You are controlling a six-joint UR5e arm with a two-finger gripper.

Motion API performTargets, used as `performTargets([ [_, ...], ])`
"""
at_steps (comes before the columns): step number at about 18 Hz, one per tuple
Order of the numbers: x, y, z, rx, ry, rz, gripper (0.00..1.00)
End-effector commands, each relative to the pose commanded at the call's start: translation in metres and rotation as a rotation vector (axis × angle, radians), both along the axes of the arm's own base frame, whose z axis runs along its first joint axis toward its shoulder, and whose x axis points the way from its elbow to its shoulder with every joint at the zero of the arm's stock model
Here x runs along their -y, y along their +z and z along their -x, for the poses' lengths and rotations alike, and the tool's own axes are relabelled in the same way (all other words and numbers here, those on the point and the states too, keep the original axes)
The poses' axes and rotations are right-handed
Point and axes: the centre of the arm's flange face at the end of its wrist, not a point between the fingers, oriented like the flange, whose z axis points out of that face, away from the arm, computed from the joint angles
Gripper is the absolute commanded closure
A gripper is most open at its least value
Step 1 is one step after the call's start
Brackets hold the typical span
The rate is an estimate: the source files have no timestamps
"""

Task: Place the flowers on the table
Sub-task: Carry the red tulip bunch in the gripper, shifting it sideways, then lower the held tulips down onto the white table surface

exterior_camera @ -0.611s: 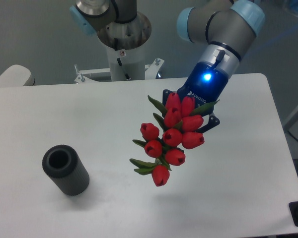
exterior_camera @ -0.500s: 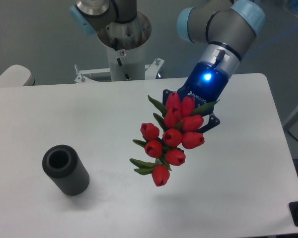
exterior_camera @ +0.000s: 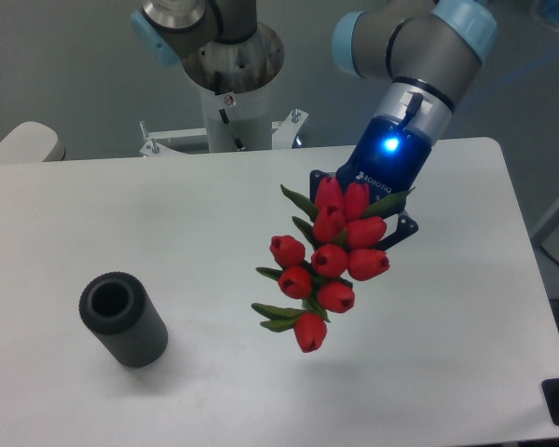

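Note:
The flowers (exterior_camera: 328,256), a bunch of red tulip buds with green leaves, hang in the air above the right half of the white table (exterior_camera: 214,223), buds pointing toward the camera and down-left. My gripper (exterior_camera: 361,207) is shut on the flowers at the stem end; its fingers and the stems are hidden behind the buds. A blue light glows on the gripper's body. A faint shadow of the bunch lies on the tabletop below it.
A dark ribbed cylinder (exterior_camera: 123,319) with an open top stands on the table at the front left. The arm's base (exterior_camera: 231,74) stands behind the table's far edge. The table's right edge is close to the gripper.
The flowers have shifted slightly to the right. The cylinder has not moved.

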Motion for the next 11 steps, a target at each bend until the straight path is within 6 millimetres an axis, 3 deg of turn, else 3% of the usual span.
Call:
performTargets([
  [6, 0.006, -0.006, 0.000, -0.136, 0.092, 0.215, 0.69],
  [11, -0.025, -0.037, -0.040, -0.298, 0.059, 0.486, 0.69],
])
